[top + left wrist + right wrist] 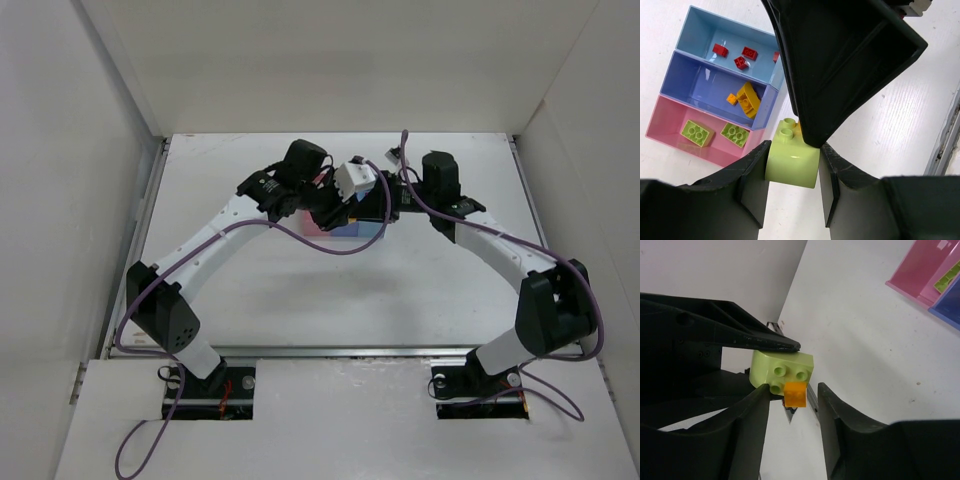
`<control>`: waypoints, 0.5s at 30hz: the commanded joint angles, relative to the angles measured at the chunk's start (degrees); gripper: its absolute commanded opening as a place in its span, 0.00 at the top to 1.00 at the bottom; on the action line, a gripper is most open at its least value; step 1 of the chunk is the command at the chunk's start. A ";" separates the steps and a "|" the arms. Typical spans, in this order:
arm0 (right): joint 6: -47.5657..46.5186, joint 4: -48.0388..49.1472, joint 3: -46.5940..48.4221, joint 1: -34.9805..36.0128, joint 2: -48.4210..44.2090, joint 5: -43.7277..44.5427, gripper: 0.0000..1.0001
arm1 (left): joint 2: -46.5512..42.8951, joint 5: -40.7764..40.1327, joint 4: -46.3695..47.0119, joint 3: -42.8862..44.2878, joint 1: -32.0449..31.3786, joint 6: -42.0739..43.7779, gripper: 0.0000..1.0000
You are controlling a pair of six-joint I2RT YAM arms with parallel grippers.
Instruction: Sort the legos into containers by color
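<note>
Mid-step, looks like splitting a mixed clump. left gripper (794, 172) is clamped on the lime brick (792, 161), just off the pink bin (670, 124) corner; bins sit at 10 o'clock in left wrist view. right gripper (793, 389) has fingers apart, straddling the orange brick (795, 394) stuck on lime's face at 6 o'clock, w/ gaps both sides. Next, prob: close on orange only, pull apart, then orange to medium blue bin (700, 85), lime to pink, where like colours lie
</note>
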 commanded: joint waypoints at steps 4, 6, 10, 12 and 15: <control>-1.28 1.31 -1.06 0.43 -1.53 -2.02 0.53 | -1.40 -0.43 2.85 1.41 -0.09 1.32 1.00; -1.29 1.31 -1.06 -0.10 -1.53 -2.63 0.40 | -1.40 -0.96 2.85 0.88 -0.09 1.32 1.00; -1.29 1.31 -2.99 -1.15 -3.19 -2.63 0.36 | -1.93 -0.96 2.85 -0.26 -0.09 1.85 1.00; -1.29 1.31 -3.00 -1.85 -3.90 -2.63 0.36 | -2.45 -0.96 2.85 -0.26 -0.09 1.85 1.00; -1.82 1.31 -3.00 -1.86 -4.43 -2.63 0.39 | -2.45 -0.26 2.85 -0.26 1.32 1.15 1.00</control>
